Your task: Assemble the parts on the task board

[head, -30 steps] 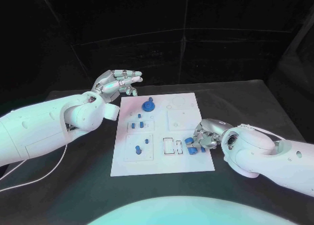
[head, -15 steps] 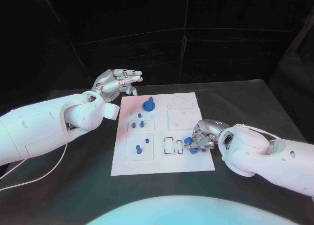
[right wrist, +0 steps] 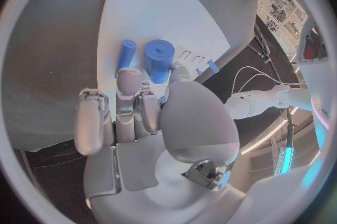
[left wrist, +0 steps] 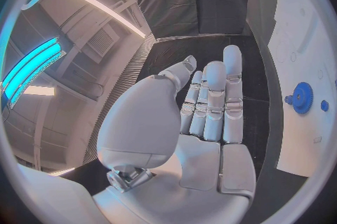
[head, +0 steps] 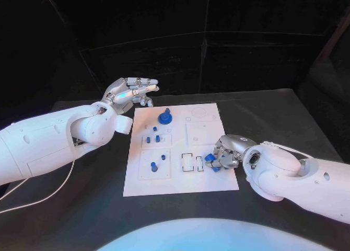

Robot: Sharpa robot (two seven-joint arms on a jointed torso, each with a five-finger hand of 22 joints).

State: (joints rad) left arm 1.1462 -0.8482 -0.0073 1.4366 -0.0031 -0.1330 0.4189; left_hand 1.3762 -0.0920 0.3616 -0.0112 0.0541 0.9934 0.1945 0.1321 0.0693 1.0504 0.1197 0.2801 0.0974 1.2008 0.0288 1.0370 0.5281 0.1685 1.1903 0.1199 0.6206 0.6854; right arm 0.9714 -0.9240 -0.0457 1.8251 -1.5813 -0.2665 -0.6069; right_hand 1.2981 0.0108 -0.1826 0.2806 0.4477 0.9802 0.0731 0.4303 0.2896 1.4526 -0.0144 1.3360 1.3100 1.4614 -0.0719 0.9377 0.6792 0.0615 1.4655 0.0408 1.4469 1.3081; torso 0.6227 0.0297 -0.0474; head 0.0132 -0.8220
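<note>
Right hand [head: 224, 155] pinches a blue cylinder [right wrist: 159, 60] low over the board [head: 212, 180], probably lining up a slot; left hand [head: 130, 93] hangs loosely spread, empty.

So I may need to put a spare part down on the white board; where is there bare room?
The task board's near strip, below the cut-outs, is bare, as is the far right corner area beyond the blue gear. It is crowded at the right edge, where the right hand works two blue cylinders. The left hand hovers off the far left corner.
</note>
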